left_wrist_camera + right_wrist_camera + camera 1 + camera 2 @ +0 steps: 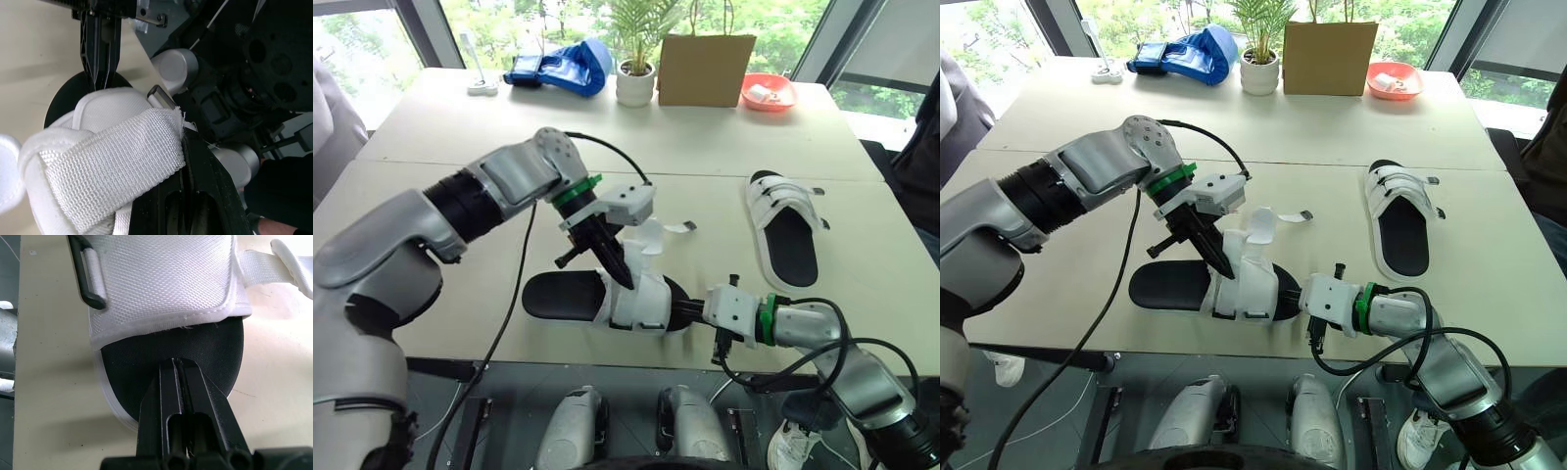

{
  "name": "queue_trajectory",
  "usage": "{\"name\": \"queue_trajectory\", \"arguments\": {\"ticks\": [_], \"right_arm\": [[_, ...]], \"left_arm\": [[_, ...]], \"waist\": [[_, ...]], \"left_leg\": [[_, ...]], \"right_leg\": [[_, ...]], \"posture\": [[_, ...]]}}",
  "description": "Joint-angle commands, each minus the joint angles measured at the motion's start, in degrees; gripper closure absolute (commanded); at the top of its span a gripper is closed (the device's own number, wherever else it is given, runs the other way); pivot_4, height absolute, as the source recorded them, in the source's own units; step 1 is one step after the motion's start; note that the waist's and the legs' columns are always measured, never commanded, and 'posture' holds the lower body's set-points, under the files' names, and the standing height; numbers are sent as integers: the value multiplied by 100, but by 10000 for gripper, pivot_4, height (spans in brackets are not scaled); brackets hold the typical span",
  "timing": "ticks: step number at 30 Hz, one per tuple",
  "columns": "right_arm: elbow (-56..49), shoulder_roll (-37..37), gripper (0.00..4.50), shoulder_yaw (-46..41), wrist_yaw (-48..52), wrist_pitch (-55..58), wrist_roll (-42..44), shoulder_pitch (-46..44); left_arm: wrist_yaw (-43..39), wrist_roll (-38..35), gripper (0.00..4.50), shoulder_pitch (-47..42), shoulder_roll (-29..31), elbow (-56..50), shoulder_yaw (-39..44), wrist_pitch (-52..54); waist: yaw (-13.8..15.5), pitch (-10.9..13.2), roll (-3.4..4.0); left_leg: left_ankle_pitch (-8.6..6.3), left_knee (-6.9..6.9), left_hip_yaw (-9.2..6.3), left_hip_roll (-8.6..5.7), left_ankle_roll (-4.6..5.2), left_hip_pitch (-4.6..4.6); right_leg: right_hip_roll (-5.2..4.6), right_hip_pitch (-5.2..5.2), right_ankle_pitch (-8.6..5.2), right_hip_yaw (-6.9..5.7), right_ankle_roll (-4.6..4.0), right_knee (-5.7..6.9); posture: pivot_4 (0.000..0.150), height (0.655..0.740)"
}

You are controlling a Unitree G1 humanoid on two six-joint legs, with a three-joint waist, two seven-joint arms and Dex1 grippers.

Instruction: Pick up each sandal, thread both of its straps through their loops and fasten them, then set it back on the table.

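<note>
sandal (558,297) lying left-right, toe in right claw (690,311)

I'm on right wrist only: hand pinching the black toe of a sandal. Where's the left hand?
Observer: Left hand is down on the white upper of that near sandal, mid-foot.
Operator: Any strap loose?
Observer: Yes, one strap sticks out, its free end lying on the table beyond the sandal.
Operator: Second sandal?
Observer: Far sandal lies to the robot's right, clear of both hands, straps across its upper.
</note>
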Motion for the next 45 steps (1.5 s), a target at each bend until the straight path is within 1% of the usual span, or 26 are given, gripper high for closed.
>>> {"name": "queue_trajectory", "arguments": {"ticks": [1,6,8,10,14,16,17,20,21,22,24,25,26,27,28,31,34,35,38,41,45], "right_arm": [[327,17,45000,206,37,111,-167,124],[371,30,45000,225,44,76,-175,105],[390,35,45000,245,45,42,-189,99],[393,36,45000,251,40,27,-194,115],[403,29,45000,267,36,-19,-208,177],[403,30,45000,275,33,-33,-215,198],[404,29,45000,281,36,-38,-217,201],[405,33,45000,300,44,-38,-219,193],[404,36,45000,310,49,-34,-220,185],[403,38,45000,317,52,-32,-221,179],[421,44,45000,357,89,-41,-222,135],[432,41,45000,370,111,-52,-215,115],[437,45,45000,388,125,-53,-210,97],[443,45,45000,402,135,-58,-204,85],[456,43,45000,416,151,-74,-201,74],[498,34,45000,444,212,-122,-193,47],[494,38,45000,475,258,-120,-195,14],[489,30,45000,488,283,-120,-202,-4],[472,22,45000,510,360,-105,-198,-57],[425,30,45000,491,425,-36,-160,-113],[390,-4,45000,442,499,10,-127,-152]], "left_arm": [[-29,253,44784,-12,33,52,153,-371],[-29,266,44784,89,94,-92,111,-432],[-29,392,44784,347,53,-268,171,-347],[-29,733,44784,623,-19,-285,283,-387],[-29,1103,44784,1073,-5,-474,473,-327],[-29,1212,44784,1217,-30,-536,634,-316],[-29,1138,44784,1232,-30,-606,727,-70],[-29,852,36397,1267,5,-809,1005,503],[-29,608,30932,1248,63,-908,1151,850],[-29,442,26702,1236,104,-985,1259,1115],[-29,-484,15793,1188,695,-1449,1580,1915],[-29,-836,11029,1235,1028,-1698,1716,2178],[-29,-1035,7586,1332,1340,-1929,1818,2324],[-29,-1075,1734,1474,1603,-2136,1876,2344],[-29,-1015,258,1679,1874,-2348,1941,2269],[-29,-982,258,2320,2428,-2899,2280,2498],[201,-1059,258,3041,2507,-3304,2904,2971],[471,-1035,258,3373,2504,-3511,3052,3067],[1296,-913,258,4319,2276,-3994,3530,3124],[2132,-981,258,4719,1686,-4031,3847,3647],[2388,-798,258,5020,1367,-4218,3921,3840]], "waist": [[5,0,-1],[-4,0,-1],[-7,-3,4],[-7,-3,4],[-1,-2,1],[1,-4,2],[2,-4,2],[0,-4,2],[-1,-4,2],[-1,-4,2],[-22,-1,-2],[-38,0,-1],[-66,0,0],[-74,-2,4],[-79,-4,6],[-72,-7,8],[-37,-5,-1],[-33,-6,-5],[-42,-8,-1],[-10,-10,-11],[-13,-11,-8]], "left_leg": [[0,1,0,0,0,0],[0,2,0,0,0,1],[0,2,0,0,0,2],[0,1,0,0,0,6],[0,2,0,0,-1,6],[0,2,0,0,-1,7],[0,2,0,0,-1,7],[0,2,0,0,0,7],[0,2,0,1,0,7],[0,2,0,0,0,7],[0,2,0,1,0,7],[0,2,0,3,0,6],[0,0,-1,3,0,6],[1,-3,-1,3,-1,6],[1,-5,-2,3,-2,9],[1,-5,-2,2,-3,20],[2,-2,-2,3,-6,21],[3,-2,-3,3,-7,21],[3,-4,-4,3,-8,22],[5,-5,-6,3,-13,23],[8,-4,-7,4,-19,24]], "right_leg": [[0,1,0,0,0,0],[1,1,0,0,0,0],[1,2,0,1,0,0],[1,5,0,1,0,0],[3,5,0,1,0,3],[3,7,0,1,0,2],[3,7,0,1,0,2],[3,7,0,1,0,3],[3,7,0,1,0,3],[3,7,0,1,0,3],[3,6,0,2,0,5],[5,2,0,5,0,5],[5,1,-1,6,-1,6],[5,-2,-5,8,-5,7],[4,0,-10,6,-5,7],[1,16,-12,2,-5,5],[2,18,-12,2,-6,6],[3,17,-19,2,-17,6],[1,17,-21,5,-20,5],[2,20,-19,2,-17,6],[5,18,-18,3,-17,8]], "posture": [[1500,7209],[1500,7209],[1500,7209],[1500,7209],[1500,7209],[1500,7209],[1500,7209],[1500,7209],[1500,7209],[1500,7209],[1500,7209],[1500,7209],[1500,7209],[1500,7209],[1500,7209],[1500,7209],[1500,7209],[1500,7209],[1500,7209],[1500,7209],[1500,7209]]}}
